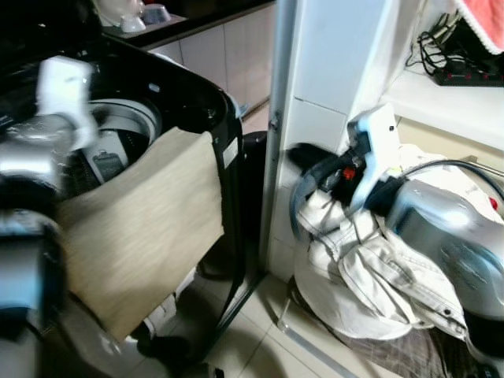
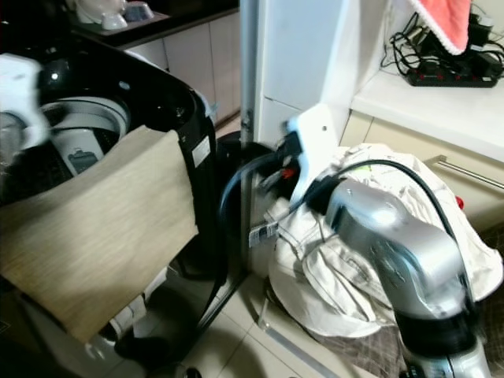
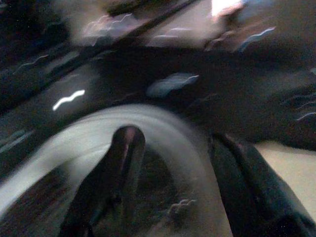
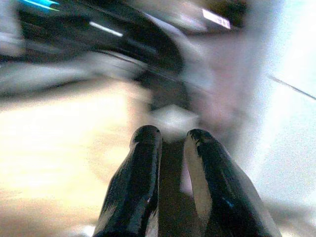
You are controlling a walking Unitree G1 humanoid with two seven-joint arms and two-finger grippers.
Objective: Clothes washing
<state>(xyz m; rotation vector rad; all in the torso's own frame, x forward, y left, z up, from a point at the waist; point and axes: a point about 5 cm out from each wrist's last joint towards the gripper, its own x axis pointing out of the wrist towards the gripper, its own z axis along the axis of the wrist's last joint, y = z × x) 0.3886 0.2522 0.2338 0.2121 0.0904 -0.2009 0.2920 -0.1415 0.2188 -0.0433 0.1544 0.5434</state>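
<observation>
Right arm, silver, nearest the camera; right gripper reaches toward the gap beside the washing machine, jaws nearly closed, grasping nothing. Beige cloth draped over the machine's front rim. Left gripper over the drum opening; jaws released. White laundry heap on a brown-covered seat, right.

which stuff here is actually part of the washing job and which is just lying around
Part of the job:
- washing machine, lid open
- beige cloth draped over its front edge
- pile of white clothes on a brown-covered seat
- left hand over the drum
- right hand by the pile

Just lying about:
- power strip and cables on the shelf
- red cloth hanging above it
- white dishes on the back counter
</observation>
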